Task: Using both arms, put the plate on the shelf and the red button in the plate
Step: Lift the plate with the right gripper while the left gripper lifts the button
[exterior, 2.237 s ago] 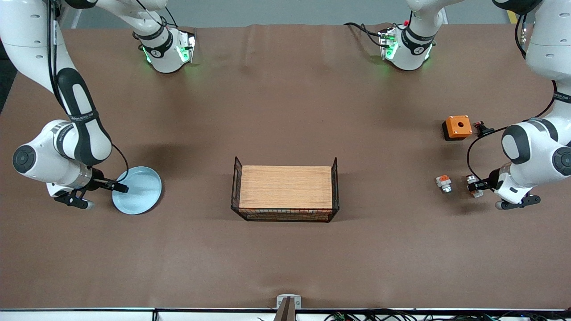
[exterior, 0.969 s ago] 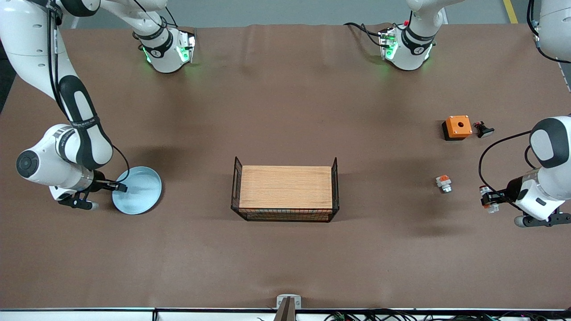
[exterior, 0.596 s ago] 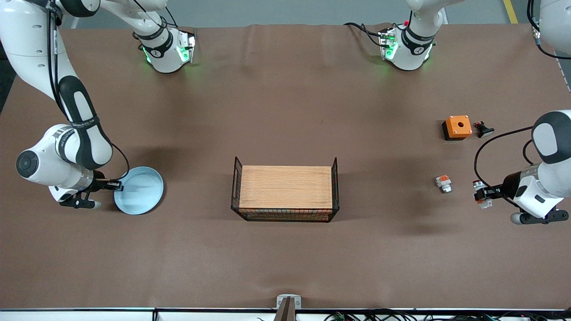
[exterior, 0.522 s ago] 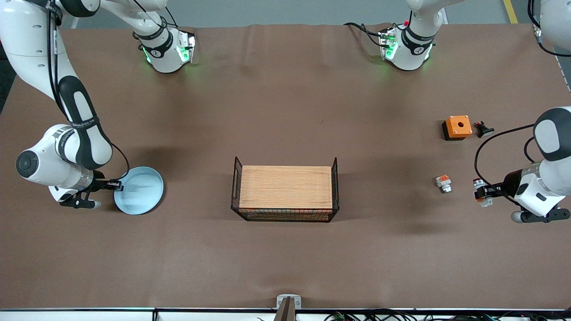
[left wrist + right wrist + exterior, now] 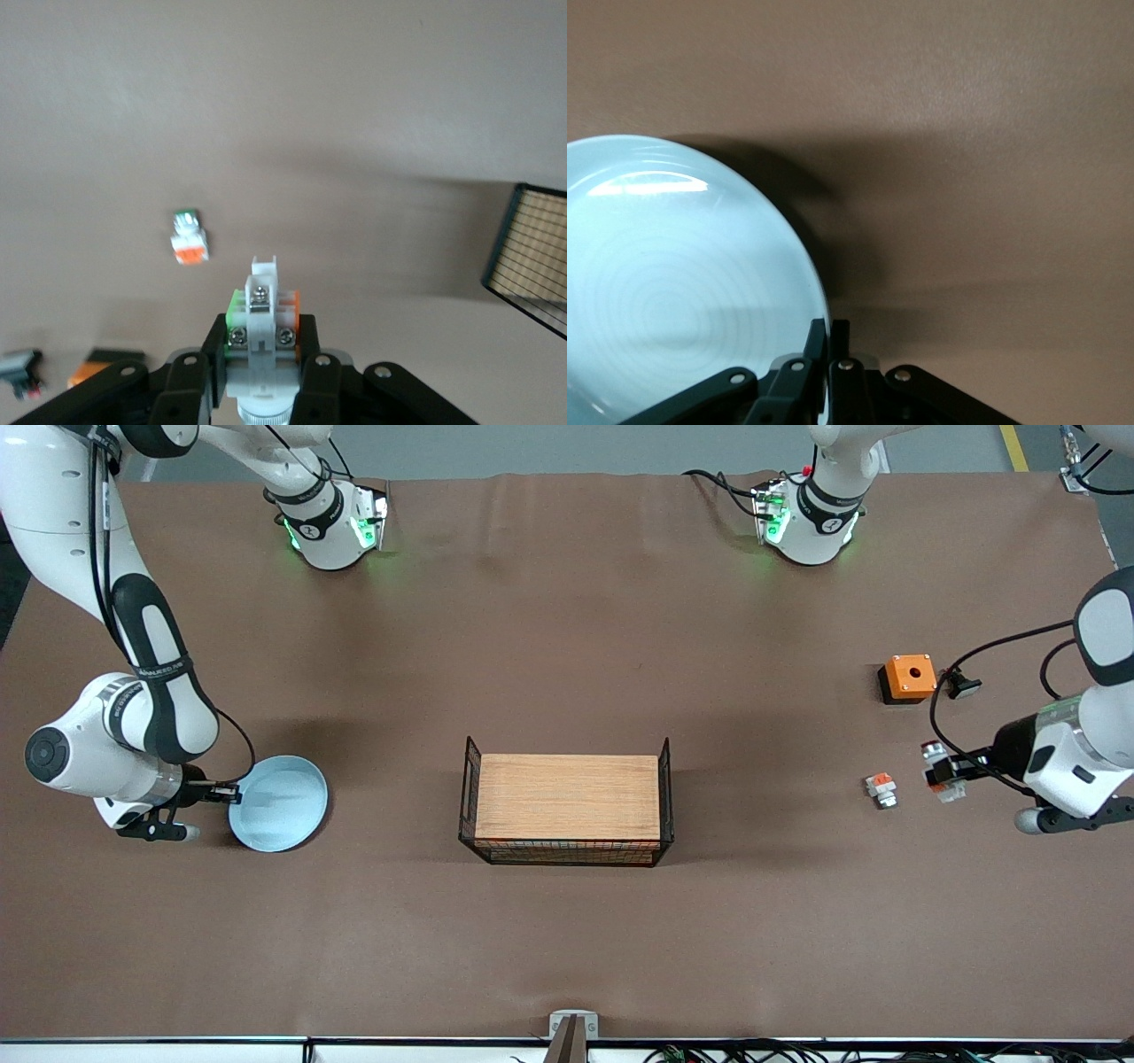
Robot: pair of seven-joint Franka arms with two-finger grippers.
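The pale blue plate [image 5: 282, 804] sits toward the right arm's end of the table. My right gripper [image 5: 232, 798] is shut on its rim. In the right wrist view the plate [image 5: 673, 283] fills one side, the gripper [image 5: 830, 341] pinches its edge, and a shadow lies under the rim. My left gripper [image 5: 941, 773] is shut on the red button [image 5: 937, 769] and holds it above the table at the left arm's end. In the left wrist view the button [image 5: 262, 310] stands upright between the black fingers [image 5: 215, 345] of the gripper [image 5: 262, 343].
A wire basket [image 5: 567, 855] with a wooden board in it stands mid-table; its corner shows in the left wrist view [image 5: 532, 257]. A stubby white piece with orange top [image 5: 881, 789] lies beside the held button. An orange box [image 5: 908, 677] and a small black part [image 5: 961, 684] lie farther from the front camera.
My left gripper has lifted the red button off the table, swung out toward the table's end, then come back beside the stubby piece. The plate has shifted slightly toward the basket with my right gripper.
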